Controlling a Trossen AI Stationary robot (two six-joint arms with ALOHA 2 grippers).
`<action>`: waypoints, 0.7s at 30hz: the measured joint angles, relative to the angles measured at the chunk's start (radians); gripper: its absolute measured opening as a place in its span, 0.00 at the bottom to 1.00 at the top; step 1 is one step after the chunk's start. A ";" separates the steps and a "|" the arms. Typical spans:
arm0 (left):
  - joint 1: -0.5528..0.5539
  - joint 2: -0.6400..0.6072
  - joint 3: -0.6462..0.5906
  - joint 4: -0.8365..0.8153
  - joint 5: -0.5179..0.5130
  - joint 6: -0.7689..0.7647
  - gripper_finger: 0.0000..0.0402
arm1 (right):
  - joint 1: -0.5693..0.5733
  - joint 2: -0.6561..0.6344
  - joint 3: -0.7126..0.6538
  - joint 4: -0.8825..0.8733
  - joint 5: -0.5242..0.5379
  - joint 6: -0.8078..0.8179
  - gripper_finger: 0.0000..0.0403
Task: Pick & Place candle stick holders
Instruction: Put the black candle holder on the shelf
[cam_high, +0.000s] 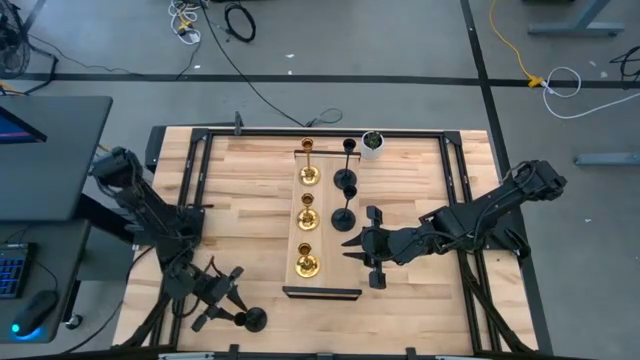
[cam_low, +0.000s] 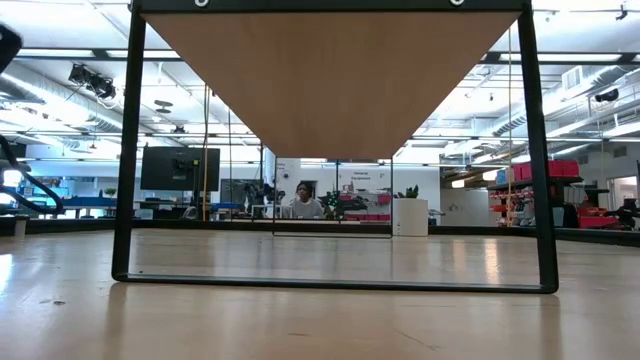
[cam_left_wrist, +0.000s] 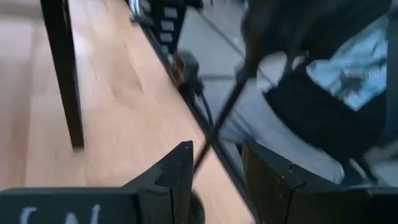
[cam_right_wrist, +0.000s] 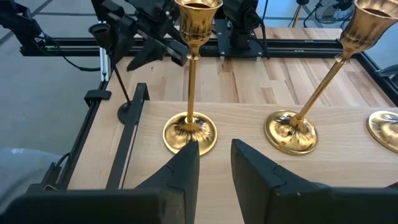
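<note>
Three gold candle stick holders (cam_high: 307, 215) stand in a row on a light board (cam_high: 322, 262), and two black ones (cam_high: 345, 200) stand beside them on its right. The third black holder (cam_high: 250, 318) has its base on the table at the near left. My left gripper (cam_high: 222, 300) is open, with that holder's thin stem (cam_left_wrist: 214, 130) passing between its fingers. My right gripper (cam_high: 350, 245) is open and empty. It points toward the table's left, just right of the nearest gold holder (cam_right_wrist: 189, 132). My left gripper has its fingers on either side of the black holder's stem (cam_left_wrist: 202, 158), partway up. The stem runs close by one finger (cam_left_wrist: 180, 168), and I cannot tell whether it touches. The holder's base rests on the table.
A small white pot with green inside (cam_high: 372, 143) stands at the far end of the board. Black frames (cam_high: 322, 292) stand at the board's near and far ends. The table's black edge rail (cam_left_wrist: 186, 68) runs close by my left gripper. Bare wood lies to the right of the board.
</note>
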 joint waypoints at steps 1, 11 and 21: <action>0.000 0.014 0.000 0.035 -0.013 0.012 0.35 | 0.000 0.000 0.000 0.000 0.000 0.000 0.24; 0.000 0.108 0.001 0.203 -0.024 0.083 0.35 | 0.000 0.000 0.000 0.006 0.000 0.002 0.24; 0.010 0.166 0.042 0.259 -0.049 0.151 0.34 | 0.000 0.000 0.000 0.005 -0.009 0.000 0.24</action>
